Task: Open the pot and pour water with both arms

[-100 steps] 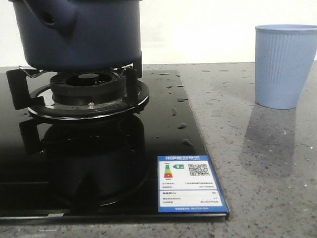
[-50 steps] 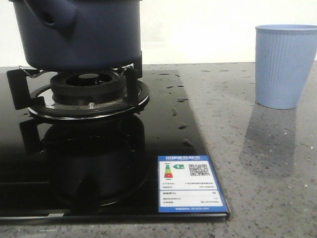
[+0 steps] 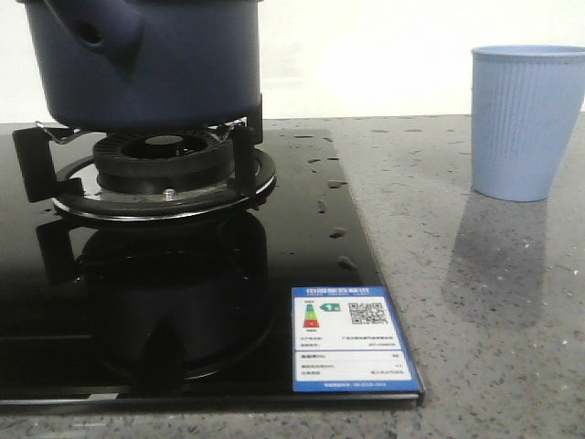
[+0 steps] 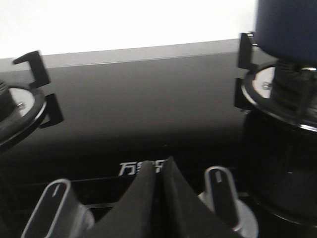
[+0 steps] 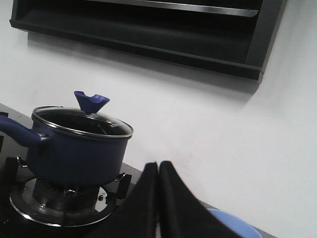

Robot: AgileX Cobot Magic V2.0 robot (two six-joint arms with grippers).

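Fingers, left point(image 4: 157, 171): pressed together with no gap between the tips, holding nothing; low centre of the left wrist frame, just in front of the stove knobs point(image 4: 220, 191).
Fingers, right point(image 5: 158, 171): likewise closed tip to tip and empty; bottom centre of the right wrist frame, well apart from the pot.
Near ground, front view: energy label point(image 3: 352, 338) at the lower right corner of the black glass hob point(image 3: 302, 265); water droplets on the glass further back.
Pot point(image 3: 151, 59): upper left of the front frame, sitting on the burner stand point(image 3: 160, 174); stub handle points toward the camera's left.
Lid point(image 5: 83, 121): glass, with a blue knob point(image 5: 90, 101), resting on the pot rim.
Cup point(image 3: 526, 123): light blue, ribbed, upright on the grey desk point(image 3: 475, 302) at upper right, well apart from the pot.
Progress: judged as the very start; lid not yet lifted, nothing poured, neither arm has reached the pot.
Only the right wrist view shows: the lid and knob, cropped out of the front view.
Only the left wrist view shows: the knobs and a second burner point(image 4: 20, 104) at its left edge.
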